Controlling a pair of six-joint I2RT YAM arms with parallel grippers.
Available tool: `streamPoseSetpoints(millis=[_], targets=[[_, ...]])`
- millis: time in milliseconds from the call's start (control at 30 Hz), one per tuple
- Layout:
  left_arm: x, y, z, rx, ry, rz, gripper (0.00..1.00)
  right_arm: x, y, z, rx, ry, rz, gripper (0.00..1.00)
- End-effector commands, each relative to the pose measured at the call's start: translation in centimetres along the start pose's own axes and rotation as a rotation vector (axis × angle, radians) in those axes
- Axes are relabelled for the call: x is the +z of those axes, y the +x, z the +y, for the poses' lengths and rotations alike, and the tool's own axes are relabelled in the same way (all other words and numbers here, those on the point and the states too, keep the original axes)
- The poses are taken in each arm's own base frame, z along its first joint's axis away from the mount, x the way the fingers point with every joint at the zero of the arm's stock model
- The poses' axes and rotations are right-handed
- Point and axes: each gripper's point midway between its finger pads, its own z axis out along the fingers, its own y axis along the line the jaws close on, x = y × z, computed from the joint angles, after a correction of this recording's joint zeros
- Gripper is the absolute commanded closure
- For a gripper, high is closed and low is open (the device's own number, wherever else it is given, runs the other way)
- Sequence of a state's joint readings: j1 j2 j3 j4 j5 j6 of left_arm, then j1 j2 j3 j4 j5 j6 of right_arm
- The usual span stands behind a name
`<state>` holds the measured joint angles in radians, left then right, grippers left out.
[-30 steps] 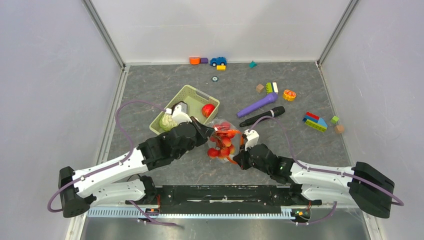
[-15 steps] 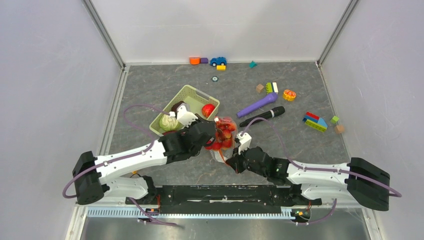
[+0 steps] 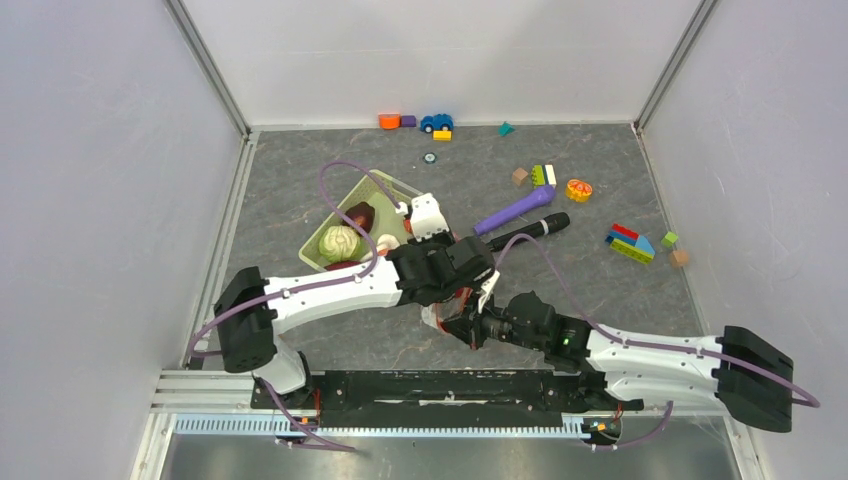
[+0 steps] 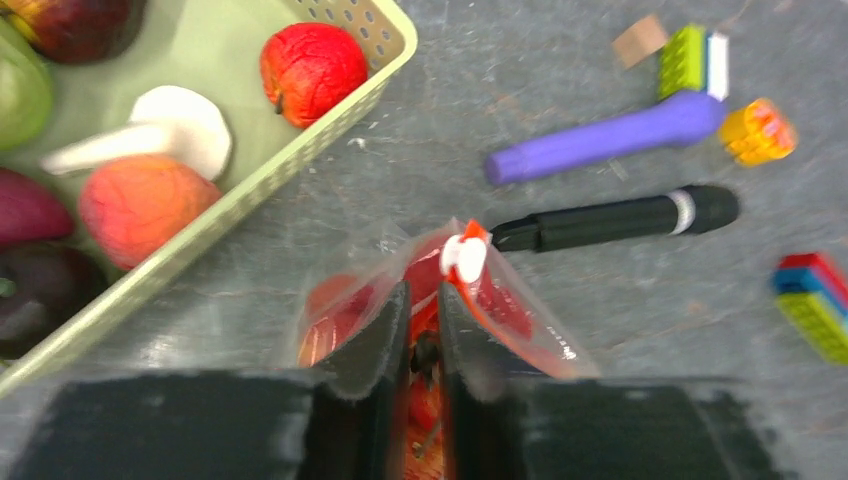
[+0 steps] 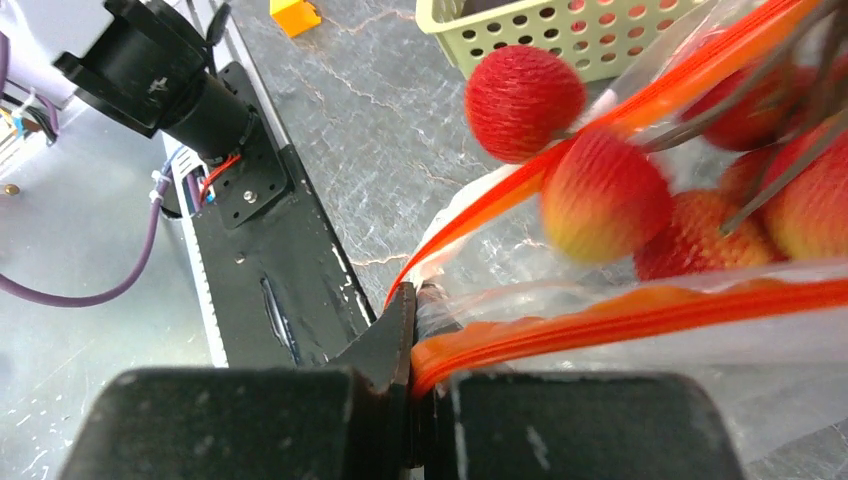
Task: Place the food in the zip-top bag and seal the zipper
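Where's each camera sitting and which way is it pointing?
Top external: above and behind the bases, looking down on the table; left arm and right arm show.
Left wrist: over the bag, looking down; left gripper pinches it.
Right wrist: low, right gripper clamping the zipper, looking toward the basket.
Shared: both wrist views show bag and basket.

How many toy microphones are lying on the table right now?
2. A purple one lies on the grey table, right of centre; a black one lies alongside it, nearer the arms. Part of the table is covered, so others may be hidden.
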<state>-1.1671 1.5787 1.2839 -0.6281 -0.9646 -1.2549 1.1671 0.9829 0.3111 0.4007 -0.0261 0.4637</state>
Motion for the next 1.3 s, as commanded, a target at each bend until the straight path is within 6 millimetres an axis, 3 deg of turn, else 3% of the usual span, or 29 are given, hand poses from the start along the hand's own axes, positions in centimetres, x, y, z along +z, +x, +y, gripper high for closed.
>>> streamPoseSetpoints(millis=[0,200,300,400,533,700,833,1000,1167,1267], targets=[[-0.7,-1.5,0.8,0.151,-0.026,-0.034,0.63,-0.7,-2.1,0.5,-0.042,-0.012,-0.067,1.00],[-3.6,-1.7,-0.9,0.231,0.169,0.090,0.30,-1.2,-3.0,-0.2,-0.015,-0.007,-0.095,1.00],[-5.8,-2.0,-1.2,0.235,0.308,0.151,0.01,-1.3,-2.9,-0.6,0.006,-0.002,-0.094,1.00],[-8.1,-2.2,0.4,0.237,0.404,0.202,0.00,-1.3,-2.7,-0.8,0.027,-0.012,-0.094,1.00],[-11.0,-0.5,3.9,0.296,0.545,0.306,0.00,-1.3,-2.5,-1.0,0.033,-0.010,-0.090,1.00],[-11.7,1.7,8.2,0.216,0.622,0.330,0.00,-1.2,-2.3,-0.1,0.018,-0.065,-0.072,1.00],[-12.2,2.5,8.0,0.131,0.727,0.312,0.00,-1.1,-2.0,0.1,0.013,-0.079,-0.058,1.00],[-11.1,3.4,7.8,0.110,0.700,0.305,0.01,-1.0,-1.8,0.0,0.019,-0.075,-0.047,1.00],[-10.8,5.1,6.8,0.141,0.711,0.358,0.13,-0.8,-1.1,-0.6,0.028,-0.052,-0.027,1.00],[-10.4,6.0,6.3,0.159,0.700,0.382,0.16,-0.8,-1.2,-0.5,0.028,-0.057,-0.026,1.00]])
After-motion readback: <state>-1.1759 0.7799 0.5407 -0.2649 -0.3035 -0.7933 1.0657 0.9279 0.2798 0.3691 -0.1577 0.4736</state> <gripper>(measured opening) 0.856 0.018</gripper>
